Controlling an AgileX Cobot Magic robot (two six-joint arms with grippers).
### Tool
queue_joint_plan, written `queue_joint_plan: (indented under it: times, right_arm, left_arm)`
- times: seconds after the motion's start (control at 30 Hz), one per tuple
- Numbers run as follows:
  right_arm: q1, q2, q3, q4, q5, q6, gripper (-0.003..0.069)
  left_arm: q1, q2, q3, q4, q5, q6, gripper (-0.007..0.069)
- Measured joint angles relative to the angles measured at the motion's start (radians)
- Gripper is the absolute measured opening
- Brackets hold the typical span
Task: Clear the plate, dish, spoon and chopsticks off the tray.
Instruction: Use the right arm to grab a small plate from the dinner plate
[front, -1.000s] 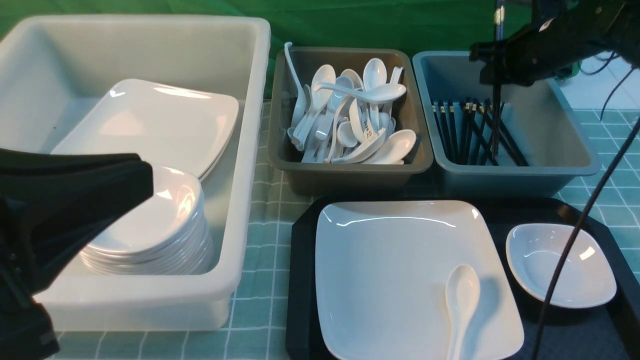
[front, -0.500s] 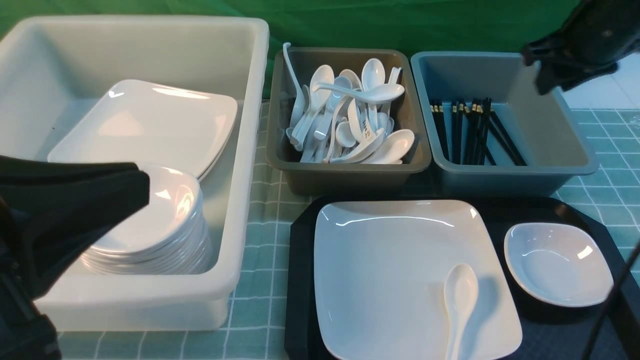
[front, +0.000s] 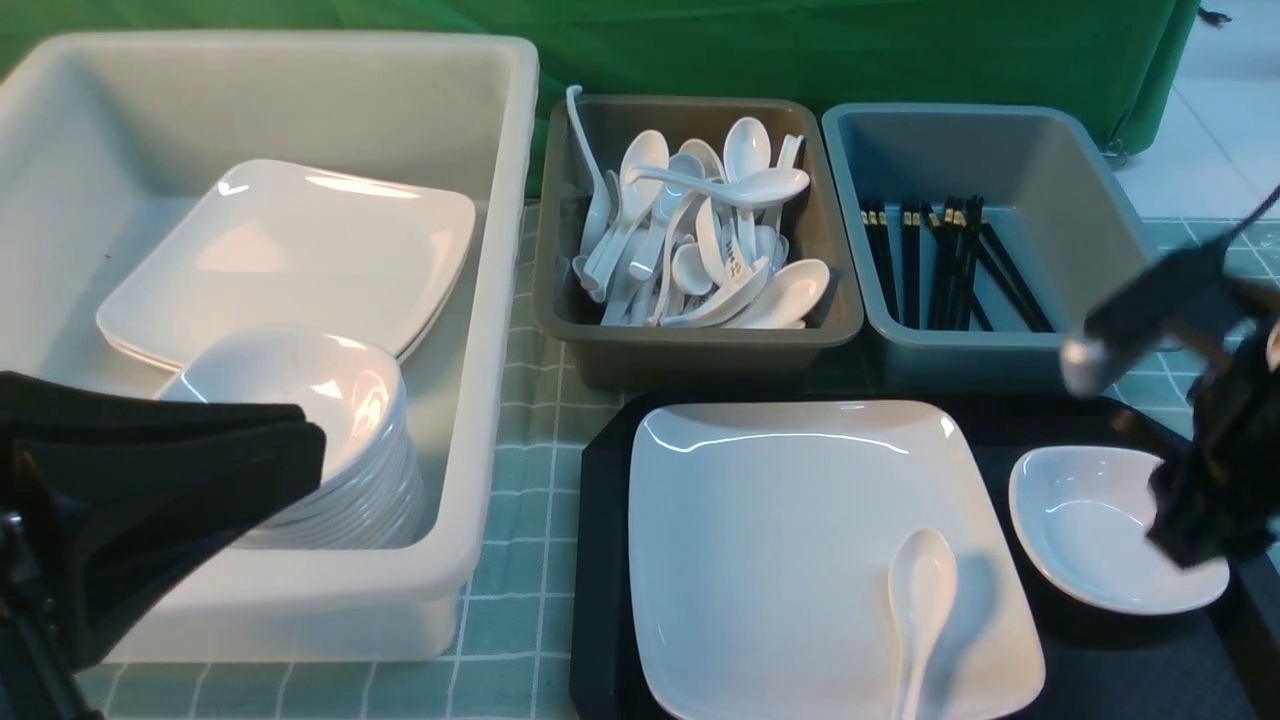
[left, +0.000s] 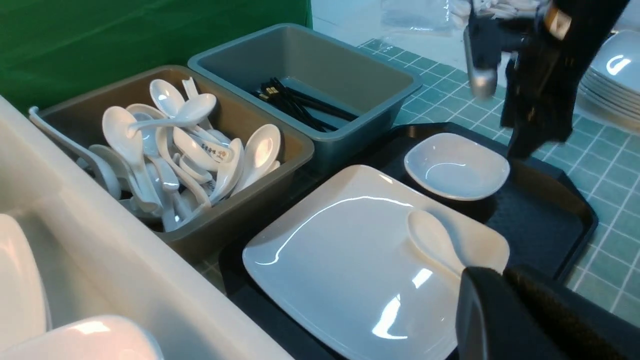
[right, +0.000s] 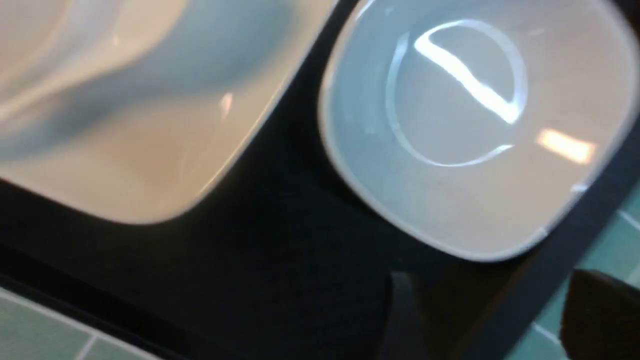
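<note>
The black tray (front: 600, 560) carries the large white plate (front: 790, 540), and the white spoon (front: 925, 600) lies on the plate's near right part. The small white dish (front: 1085, 520) sits on the tray to the plate's right. Black chopsticks (front: 940, 260) lie in the blue-grey tub (front: 1100, 250) among others; none show on the tray. My right gripper (front: 1195, 530) hangs open over the dish's right edge, and in the right wrist view this gripper (right: 495, 325) straddles the tray rim beside the dish (right: 475, 125). At the near left my left gripper (front: 300, 450) is shut and empty.
A big white tub (front: 500, 300) on the left holds stacked plates (front: 300, 250) and stacked dishes (front: 340, 440). A brown tub (front: 700, 350) behind the tray is full of white spoons. More dishes are stacked off to the right (left: 615, 65). A green checked cloth covers the table.
My right arm swung from above the blue-grey tub down to the dish on the tray, and its jaws opened. The chopsticks it held now lie in that tub. The left gripper barely shifted.
</note>
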Motion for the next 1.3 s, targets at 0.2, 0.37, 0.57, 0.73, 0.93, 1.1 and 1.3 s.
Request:
queue_joint_plan:
  times: [0.2,0.37,0.57,0.73,0.93,1.1,1.3]
  right_arm:
    - [0.000,0.049,0.150,0.000,-0.265,-0.069,0.0548]
    - [0.000,0.098,0.150,-0.001,-0.341,-0.078,0.0520]
    - [0.000,0.172,0.150,-0.010,-0.439,-0.123,0.0505]
    - [0.001,0.208,0.150,-0.055,-0.463,-0.124,0.0456]
    - [0.010,0.218,0.148,-0.070,-0.459,-0.124,0.0302]
    - [0.069,0.202,0.139,-0.114,-0.384,-0.063,0.0225]
    - [0.210,0.089,0.118,-0.225,-0.157,0.220,0.0085]
  left_arm:
    - [0.000,0.000,0.000,-0.005,0.001,0.000,0.0017]
    - [0.000,0.000,0.000,-0.005,0.004,0.000,0.0017]
    - [0.000,0.000,0.000,-0.005,0.004,0.000,0.0017]
    - [0.000,0.000,0.000,-0.005,0.004,0.000,0.0017]
    - [0.000,0.000,0.000,-0.005,0.010,0.000,0.0017]
    - [0.000,-0.003,0.000,-0.005,0.012,0.000,0.0017]
    - [0.000,-0.039,0.000,0.004,0.013,0.000,0.0017]
